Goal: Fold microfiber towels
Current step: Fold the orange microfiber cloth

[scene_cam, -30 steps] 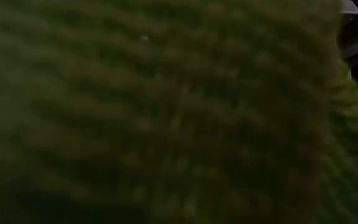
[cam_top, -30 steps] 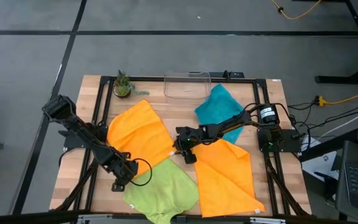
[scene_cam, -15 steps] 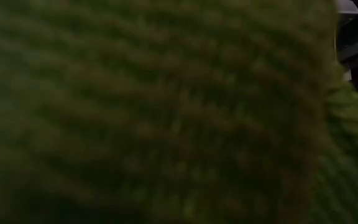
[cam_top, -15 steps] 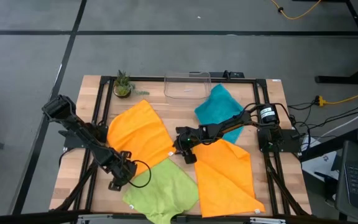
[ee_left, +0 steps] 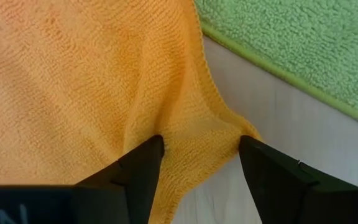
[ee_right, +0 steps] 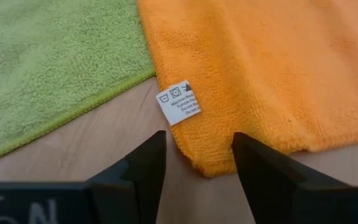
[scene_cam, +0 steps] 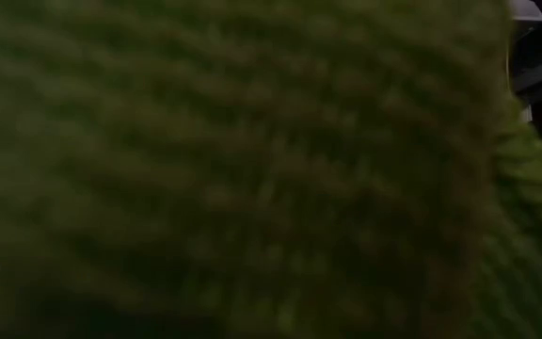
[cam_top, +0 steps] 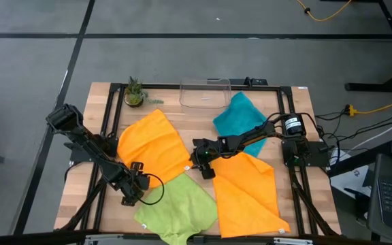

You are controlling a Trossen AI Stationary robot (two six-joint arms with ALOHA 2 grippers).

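- Here, my left tool (ee_left: 201, 163) stands wide at the near corner of the left orange towel (cam_top: 154, 146), the cloth bunched between its fingers.
- My right tool (ee_right: 197, 163) hangs open over the tagged corner of the left orange towel.
- Lime green towel (cam_top: 177, 207) lies at the bench (cam_top: 182, 116) front; teal towel (cam_top: 237, 119) behind.

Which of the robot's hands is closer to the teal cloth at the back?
The right hand. It hovers over the table's middle, at a corner of an orange towel, with the teal cloth just behind it. The left hand sits farther off, at the same orange towel's near corner.
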